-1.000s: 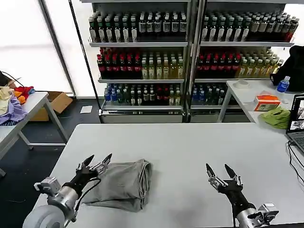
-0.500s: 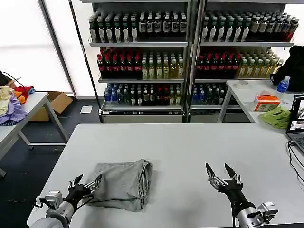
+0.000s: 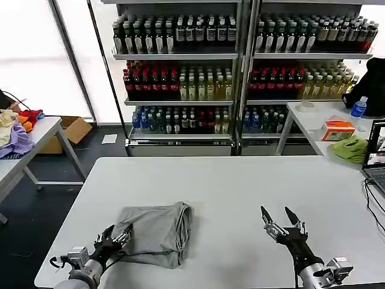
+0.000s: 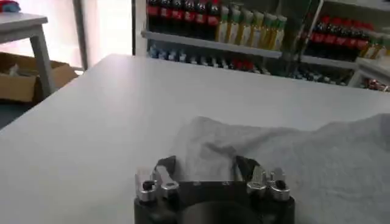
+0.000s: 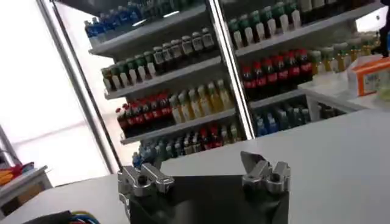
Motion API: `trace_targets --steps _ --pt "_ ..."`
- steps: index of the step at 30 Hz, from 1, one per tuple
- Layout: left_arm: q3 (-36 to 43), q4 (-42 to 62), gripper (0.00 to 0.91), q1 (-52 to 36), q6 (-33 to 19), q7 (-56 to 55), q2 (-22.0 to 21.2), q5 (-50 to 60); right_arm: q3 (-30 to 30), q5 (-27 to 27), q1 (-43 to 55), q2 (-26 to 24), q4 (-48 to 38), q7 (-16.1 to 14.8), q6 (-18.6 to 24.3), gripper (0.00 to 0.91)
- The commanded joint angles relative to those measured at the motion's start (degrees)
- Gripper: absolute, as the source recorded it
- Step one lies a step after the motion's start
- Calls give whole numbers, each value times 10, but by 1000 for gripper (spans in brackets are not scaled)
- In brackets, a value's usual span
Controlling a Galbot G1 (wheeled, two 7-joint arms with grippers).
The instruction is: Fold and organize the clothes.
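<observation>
One of the clothes, a light grey shirt (image 3: 154, 233), lies folded into a thick bundle on the white table (image 3: 240, 180), left of the middle and near the front edge. My left gripper (image 3: 118, 232) is closing low on the shirt's front left corner, its fingers at the cloth. From the left wrist the grey shirt (image 4: 292, 155) spreads right in front of my closing left gripper (image 4: 206, 165). My right gripper (image 3: 278, 215) hovers open over bare table to the right, well apart from the shirt, and the right wrist view shows that gripper (image 5: 204, 164) with nothing between its fingers.
Drink shelves (image 3: 240, 72) stand behind the table. A side table at the left holds a lilac, red and orange cloth heap (image 3: 15, 129). At the right are a lime-green cloth (image 3: 351, 147), an orange box (image 3: 337, 129) and a laptop (image 3: 376, 153).
My left gripper has drawn back and down from the shirt's left edge to its front left corner, now closing. The right gripper and the shirt have not moved.
</observation>
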Motion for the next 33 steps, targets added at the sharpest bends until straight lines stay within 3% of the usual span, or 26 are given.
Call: trace_targets --steps 1,12,19,27,33 --pt "16 8 10 1 -5 -4 -23 -24 6 3 -1 1 4 -1 0 907" --pt "-9 -19 10 11 -8 -40 -41 -144 14 9 1 0 7 2 2 907" --pt "-78 -20 10 8 -14 -71 -50 -265 21 10 0 3 15 3 1 907" --pt "-216 -54 10 13 1 -93 18 -382 21 12 -2 4 12 3 3 907" --pt "-290 -99 10 21 42 -134 78 -493 16 12 -2 6 8 2 4 907"
